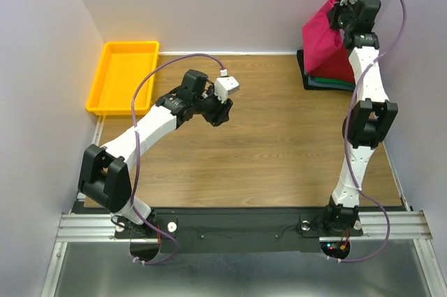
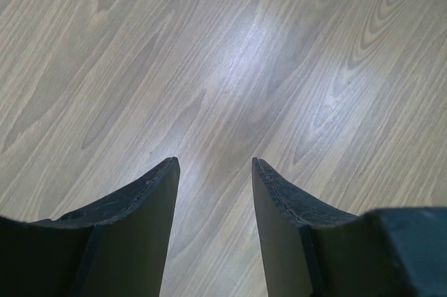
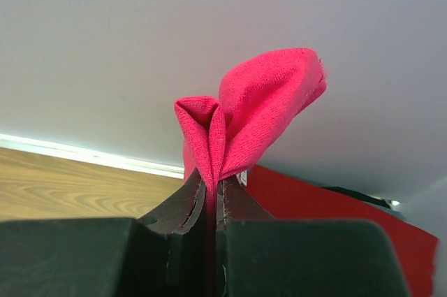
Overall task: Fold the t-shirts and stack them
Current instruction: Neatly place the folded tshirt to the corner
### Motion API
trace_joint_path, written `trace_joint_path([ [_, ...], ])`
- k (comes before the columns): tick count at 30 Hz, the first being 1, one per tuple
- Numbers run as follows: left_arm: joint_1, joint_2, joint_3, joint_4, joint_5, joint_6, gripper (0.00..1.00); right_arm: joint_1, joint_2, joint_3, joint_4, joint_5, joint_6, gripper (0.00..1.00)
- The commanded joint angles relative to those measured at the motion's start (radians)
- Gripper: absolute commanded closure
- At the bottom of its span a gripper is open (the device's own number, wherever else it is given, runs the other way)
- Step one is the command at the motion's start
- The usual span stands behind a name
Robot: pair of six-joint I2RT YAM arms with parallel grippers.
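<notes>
We noted a crimson shirt (image 1: 321, 38), a teal shirt (image 1: 335, 82) and a black shirt (image 1: 304, 77); the tray (image 1: 126, 73) was yellow, the table (image 1: 279, 143) brown wood-grain, the arms (image 1: 150, 128) white with black joints.

Yellow plastic tray (image 1: 98, 84) at far-left corner of the wooden table (image 1: 279, 150), long side running front to back, close to the left wall (image 1: 35, 101); pale grey back wall (image 1: 230, 3) and right wall (image 1: 427, 66) enclose the rest; thin white strip (image 1: 237, 52) along the table's far edge, also seen in right wrist view (image 3: 84, 154); wood grain with a soft light glare in left wrist view (image 2: 237, 52); aluminium rail (image 1: 87, 227) along near edge; black plate (image 1: 237, 230) mid-rail; grey metal sheet (image 1: 244, 276) below.
</notes>
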Motion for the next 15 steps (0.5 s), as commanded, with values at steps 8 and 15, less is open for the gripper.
trace_joint_path([
  [8,0.006,0.030,0.078,-0.076,0.043,0.038,0.43,-0.122,0.050,0.015,0.054,-0.052,-0.183,0.99],
  [15,0.006,0.056,0.120,-0.135,0.057,0.058,0.43,-0.177,0.128,0.049,0.055,-0.138,-0.294,0.99],
])
